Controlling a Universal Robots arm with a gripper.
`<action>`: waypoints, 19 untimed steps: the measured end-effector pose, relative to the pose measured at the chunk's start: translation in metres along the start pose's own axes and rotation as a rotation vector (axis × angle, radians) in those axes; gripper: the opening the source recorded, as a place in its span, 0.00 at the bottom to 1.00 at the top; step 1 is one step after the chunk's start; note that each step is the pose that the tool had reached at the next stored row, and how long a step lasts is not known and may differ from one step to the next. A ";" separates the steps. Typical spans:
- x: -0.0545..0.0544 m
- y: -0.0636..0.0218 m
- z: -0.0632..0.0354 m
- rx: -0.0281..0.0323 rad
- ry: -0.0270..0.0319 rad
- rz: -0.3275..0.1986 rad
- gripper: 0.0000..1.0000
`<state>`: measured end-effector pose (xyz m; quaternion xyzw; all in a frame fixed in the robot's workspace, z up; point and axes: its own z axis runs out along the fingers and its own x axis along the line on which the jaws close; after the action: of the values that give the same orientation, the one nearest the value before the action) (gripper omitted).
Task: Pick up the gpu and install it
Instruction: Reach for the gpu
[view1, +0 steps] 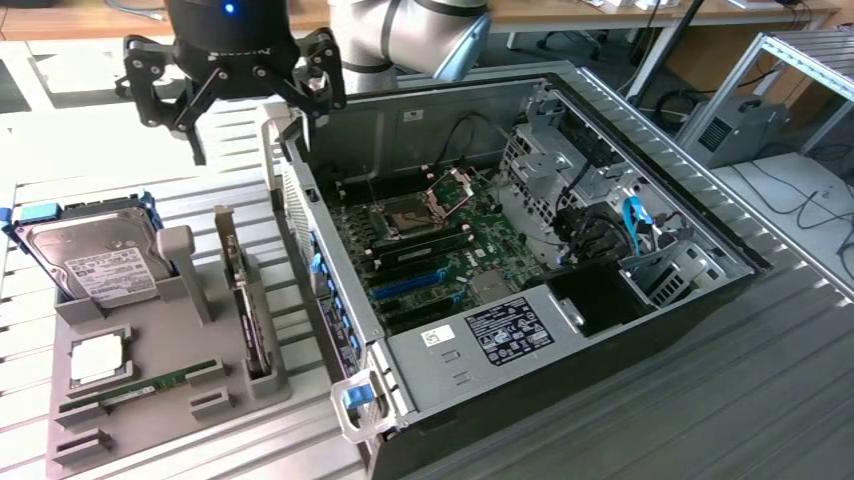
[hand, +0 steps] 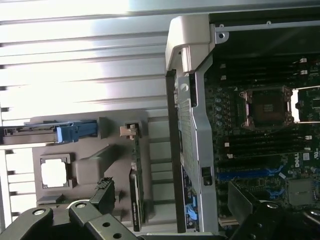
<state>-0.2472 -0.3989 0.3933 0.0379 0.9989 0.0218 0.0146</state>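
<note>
Hovered pointing downward above the gpu (view1: 244, 300), gripper (view1: 247, 120) wide and empty, close to the case rim (view1: 296, 215), clear air below.

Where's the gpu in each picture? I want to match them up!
Exterior view: the gpu stands on edge in the grey holder, just to the exterior view's left of the open computer case.
Wrist view: the gpu is the thin dark strip in that holder, beside the case's grey wall.
Shared landmark: the square silver chip lying in the holder near it.
</note>
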 end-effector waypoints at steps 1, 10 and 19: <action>0.001 -0.0001 -0.0001 0.0000 -0.0001 0.000 0.99; 0.017 -0.0012 -0.0005 -0.0001 -0.0012 0.000 0.99; 0.032 -0.0024 -0.0010 -0.0002 -0.0023 0.000 0.99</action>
<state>-0.2795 -0.3989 0.3933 0.0378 0.9989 0.0218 0.0158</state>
